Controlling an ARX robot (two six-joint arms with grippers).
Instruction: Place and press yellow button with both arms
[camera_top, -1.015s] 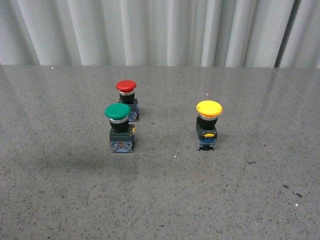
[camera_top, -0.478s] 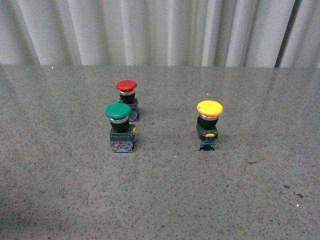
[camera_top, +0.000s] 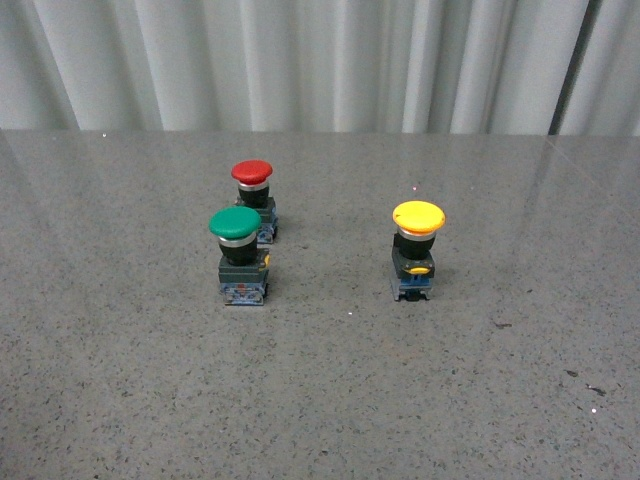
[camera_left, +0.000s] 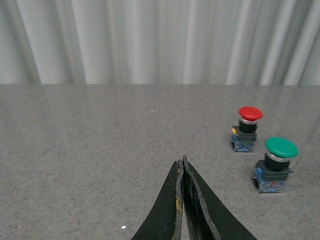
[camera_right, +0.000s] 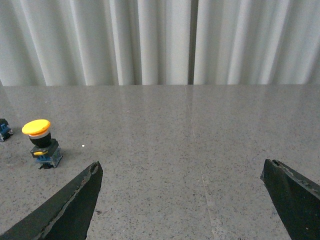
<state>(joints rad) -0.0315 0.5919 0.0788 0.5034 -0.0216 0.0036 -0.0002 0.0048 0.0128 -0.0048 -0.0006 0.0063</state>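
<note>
A grey, speckled tabletop (camera_top: 320, 400) with a dull gloss fills the front view, and its far strip reflects the pale pleated curtain (camera_top: 300, 60) that closes off the room behind it. A dark vertical line (camera_top: 568, 75) runs down the curtain at about 2 o'clock from the scene's centre; it may be a gap between two panels, though the view is too soft to be sure. The yellow button (camera_top: 417, 250) stands upright on the tabletop, right of centre and on its own, with nothing touching it. The green button (camera_top: 238, 255) is well apart from it at 9 o'clock, and the red button (camera_top: 253, 200) stands just beyond the green one, at about 12 o'clock. A few dark specks (camera_top: 585, 385) mark the surface at 4 o'clock from the yellow button. In its wrist view the left hand (camera_left: 182, 162) has its fingers pressed together with nothing between them, above bare tabletop, with the red and green buttons ahead of it. The right hand (camera_right: 182, 165) is spread wide and holds nothing; the yellow button shows beyond one finger.
</note>
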